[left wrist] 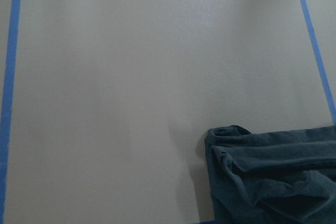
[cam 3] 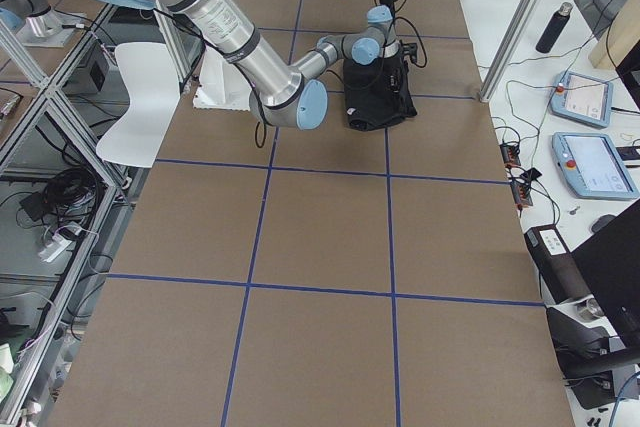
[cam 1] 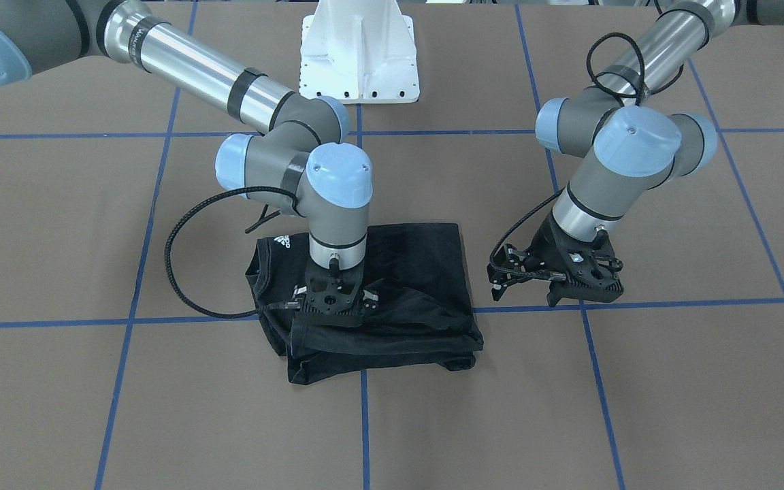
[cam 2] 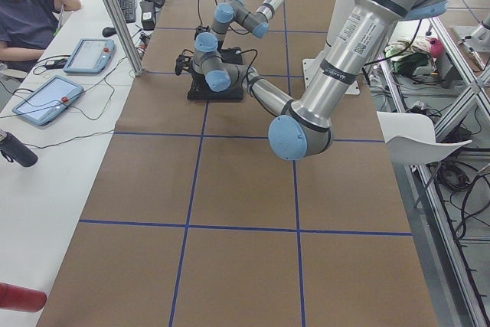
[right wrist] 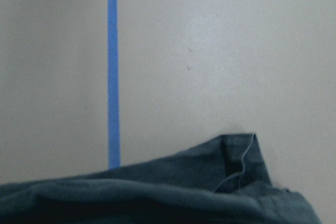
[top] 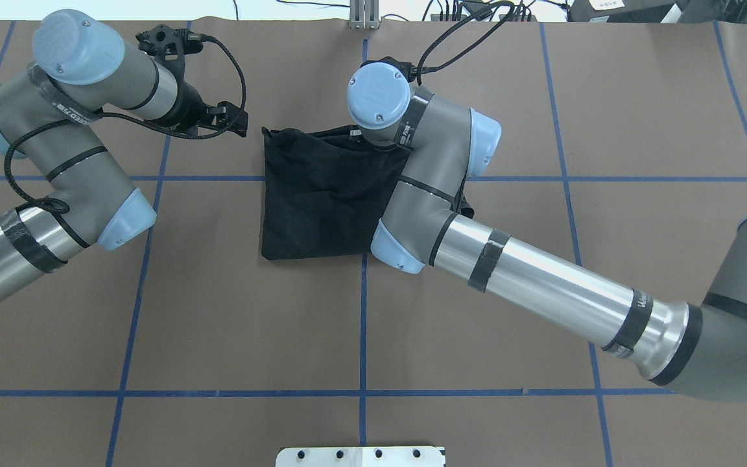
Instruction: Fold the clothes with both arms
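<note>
Right gripper (cam 1: 335,305): pressed down on the folded shirt, near the edge farthest from the robot's base. The jaws are hidden by the wrist mount, so wide or narrow cannot be told.
Left gripper (cam 1: 555,282): held tilted over bare table, apart from the shirt. Its opening is wide.
T-shirt (cam 1: 405,265): black, folded to a rough square, directly under the right gripper and to the side of the left gripper.
Logo (cam 1: 282,241): small, white, seen beside the right wrist.
Table (cam 1: 569,408): brown, crossed by blue tape (cam 1: 637,303).
</note>
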